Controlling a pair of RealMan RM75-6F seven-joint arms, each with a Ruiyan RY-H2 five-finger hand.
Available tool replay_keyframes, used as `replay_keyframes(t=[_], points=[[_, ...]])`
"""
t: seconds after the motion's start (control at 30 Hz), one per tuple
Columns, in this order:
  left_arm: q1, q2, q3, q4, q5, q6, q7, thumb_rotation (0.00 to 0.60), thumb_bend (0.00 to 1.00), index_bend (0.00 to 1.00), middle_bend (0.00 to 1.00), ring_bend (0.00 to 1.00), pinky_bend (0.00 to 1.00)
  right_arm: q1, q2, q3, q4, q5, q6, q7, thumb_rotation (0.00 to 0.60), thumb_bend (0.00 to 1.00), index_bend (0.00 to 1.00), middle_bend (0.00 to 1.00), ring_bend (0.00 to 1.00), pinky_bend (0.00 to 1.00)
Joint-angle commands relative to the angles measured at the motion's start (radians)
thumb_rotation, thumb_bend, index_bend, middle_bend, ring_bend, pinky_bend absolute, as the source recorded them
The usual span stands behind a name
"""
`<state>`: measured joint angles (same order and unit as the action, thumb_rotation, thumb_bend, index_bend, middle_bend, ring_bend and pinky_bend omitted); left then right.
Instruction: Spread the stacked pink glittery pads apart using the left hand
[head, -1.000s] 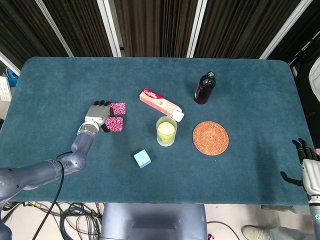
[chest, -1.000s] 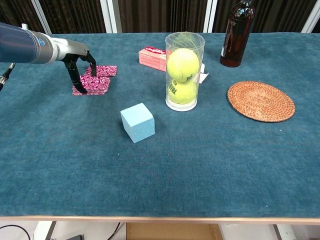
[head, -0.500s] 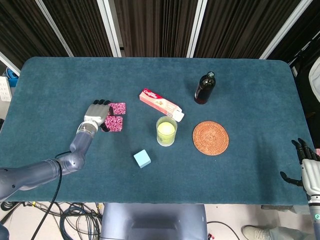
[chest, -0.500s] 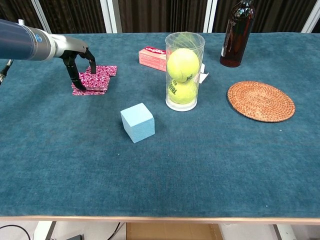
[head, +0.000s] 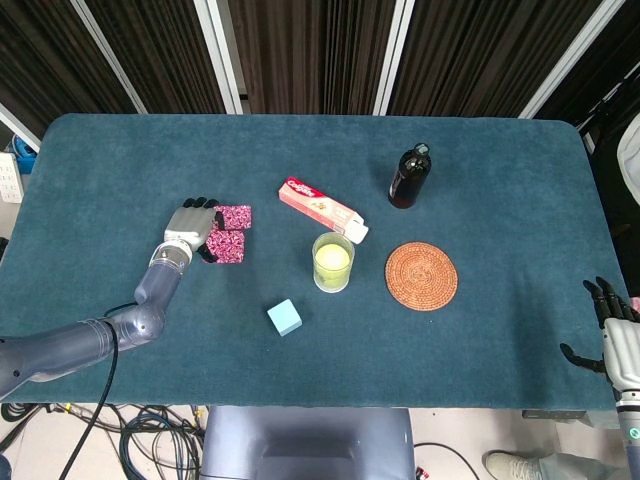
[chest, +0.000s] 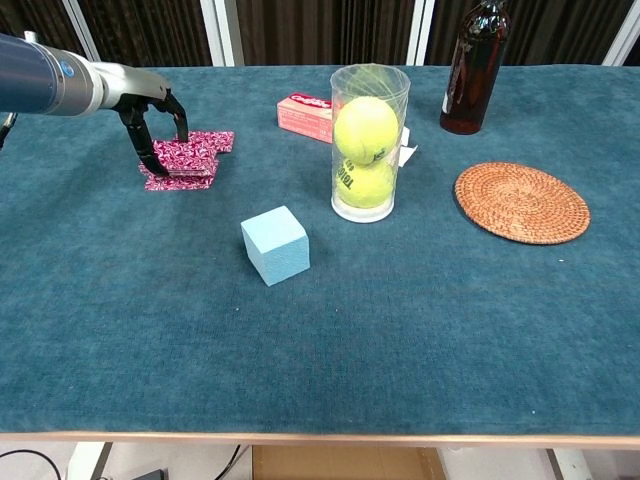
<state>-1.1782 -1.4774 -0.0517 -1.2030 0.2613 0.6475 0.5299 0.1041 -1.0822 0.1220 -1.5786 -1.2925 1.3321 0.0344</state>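
The left hand (chest: 152, 118) is seen with its fingers arched down and apart, the fingertips (chest: 160, 167) pressed onto the near-left edge of the pink glittery pads (chest: 190, 157); the top pad is gripped between thumb and fingers. The pads lie directly under and just beyond the fingers, on the table (chest: 400, 320). In the head view two pads are made out, one (head: 236, 216) farther from the hand (head: 194, 227) and one (head: 227, 247) nearer, offset but touching or overlapping along one edge; whether more are stacked beneath cannot be told. The spreading is therefore judged partly done: the pads are fanned, yet not fully parted, and a further sliding push is judged to be needed.

Compared with a second ago, the hand has been raised slightly, and the top pad has been moved with it, while the pads beneath look unmoved.

Farther out to the hand's right a light blue cube (chest: 275, 245) is placed, then a clear tube of tennis balls (chest: 367, 142), with a pink box (chest: 306, 115) behind. The right hand (head: 617, 343) is held at the right table edge, fingers apart and holding nothing
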Motion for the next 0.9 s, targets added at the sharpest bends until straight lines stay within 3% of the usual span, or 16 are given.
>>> replay_keyframes(t=[0.03,0.2,0.33,0.67,0.9], points=[[0.002,0.001,-0.005,-0.002,0.009,-0.001,-0.007,0.600,0.25,0.51,0.16,0.00,0.00,0.001,0.000,0.000,-0.001,0.000,-0.001,0.000,0.600,0.21,0.07,0.02,0.11,0.20],[0.007,0.022,-0.011,-0.042,0.016,0.010,-0.018,0.600,0.25,0.51,0.16,0.00,0.00,0.000,0.001,0.001,0.000,0.002,0.000,0.002,0.600,0.21,0.07,0.02,0.11,0.20],[0.003,0.070,-0.003,-0.133,-0.005,0.022,-0.008,0.600,0.25,0.51,0.16,0.00,0.00,0.001,-0.001,0.001,0.000,0.004,-0.003,0.000,0.600,0.21,0.07,0.02,0.11,0.20],[0.043,0.155,0.037,-0.355,0.015,0.189,0.018,0.600,0.25,0.51,0.16,0.00,0.00,-0.001,0.004,-0.005,-0.012,-0.012,0.005,0.002,0.600,0.21,0.07,0.02,0.11,0.20],[0.104,0.174,0.056,-0.468,0.115,0.280,-0.001,0.600,0.25,0.51,0.16,0.00,0.00,-0.004,0.008,-0.003,-0.012,-0.011,0.008,0.013,0.600,0.21,0.07,0.02,0.11,0.20]])
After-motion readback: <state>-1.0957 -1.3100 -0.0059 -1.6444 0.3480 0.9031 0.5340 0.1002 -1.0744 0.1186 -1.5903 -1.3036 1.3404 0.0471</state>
